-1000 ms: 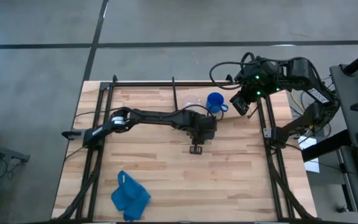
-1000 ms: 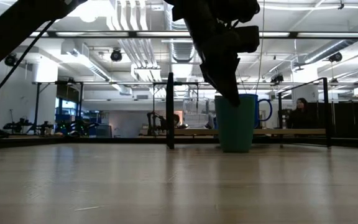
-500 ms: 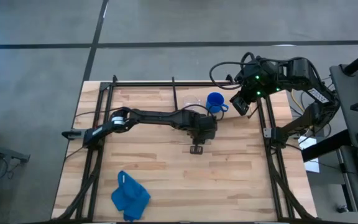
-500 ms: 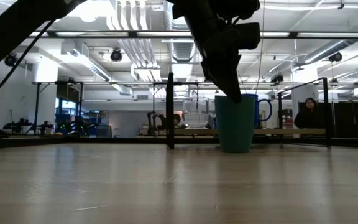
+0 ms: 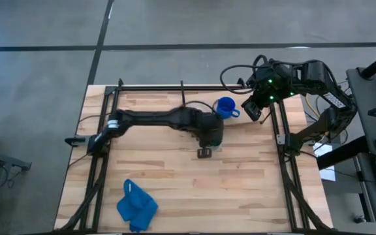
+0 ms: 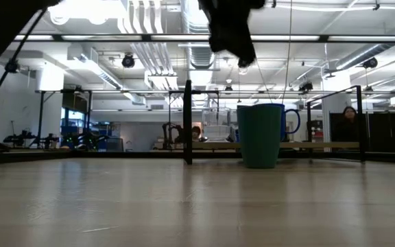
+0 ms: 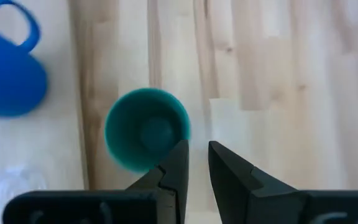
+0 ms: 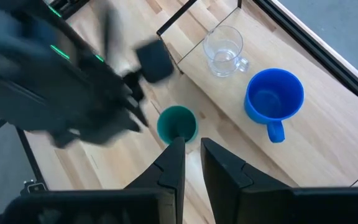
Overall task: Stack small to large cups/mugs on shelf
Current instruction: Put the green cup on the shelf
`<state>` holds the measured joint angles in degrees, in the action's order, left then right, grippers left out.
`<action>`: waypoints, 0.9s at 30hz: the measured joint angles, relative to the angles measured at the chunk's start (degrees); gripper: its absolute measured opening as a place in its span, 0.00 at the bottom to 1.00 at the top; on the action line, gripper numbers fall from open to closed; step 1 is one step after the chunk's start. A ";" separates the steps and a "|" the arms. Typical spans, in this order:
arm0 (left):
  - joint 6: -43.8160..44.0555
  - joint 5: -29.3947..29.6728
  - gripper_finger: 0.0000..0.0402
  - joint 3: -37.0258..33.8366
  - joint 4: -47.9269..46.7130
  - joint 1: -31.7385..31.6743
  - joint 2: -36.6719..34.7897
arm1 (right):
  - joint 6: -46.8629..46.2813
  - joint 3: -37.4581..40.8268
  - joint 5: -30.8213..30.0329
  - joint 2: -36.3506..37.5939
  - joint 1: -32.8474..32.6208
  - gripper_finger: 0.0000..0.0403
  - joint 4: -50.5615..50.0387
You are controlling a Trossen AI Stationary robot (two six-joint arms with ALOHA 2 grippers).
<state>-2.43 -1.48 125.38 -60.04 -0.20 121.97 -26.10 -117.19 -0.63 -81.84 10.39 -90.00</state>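
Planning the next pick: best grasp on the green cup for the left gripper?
Pinch the rim wall from above. The green cup stands upright, mouth open, with no handle. The left gripper hangs just above and beside it; approach from the side away from the blue mug.

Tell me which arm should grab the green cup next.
Left. The left gripper hangs directly above the green cup, fingers slightly apart. The right gripper waits at the table's right edge, beyond the blue mug.

The left arm reached across the table, its wrist near the blue mug. A blue cloth lay at the near edge; the right gripper seemed to hover beside the mug
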 joint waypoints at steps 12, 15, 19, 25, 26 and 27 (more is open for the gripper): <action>5.15 0.13 0.12 -2.20 -6.49 0.74 -19.42 | -0.48 6.87 8.55 0.00 -0.39 0.14 0.02; 5.13 1.10 0.12 -2.70 -6.44 0.67 -22.79 | 0.28 10.96 9.17 -0.16 -0.46 0.18 0.52; 5.13 3.69 0.12 -2.97 -6.55 0.67 -25.80 | 2.03 16.06 6.36 -1.20 -0.37 0.24 1.43; 5.13 5.05 0.12 -3.13 -6.51 0.64 -27.78 | 3.19 22.14 6.11 -4.50 -0.70 0.31 7.07; 5.13 5.05 0.12 -3.17 -6.51 0.64 -27.79 | 3.17 22.89 6.11 -5.27 -1.01 0.32 8.37; 5.13 5.05 0.12 -3.23 -6.54 0.64 -27.79 | 3.04 23.57 6.10 -5.90 -1.35 0.33 9.87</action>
<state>2.70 3.57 122.16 -66.58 0.45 94.17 -23.06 -93.61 5.47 -87.74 9.05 -80.13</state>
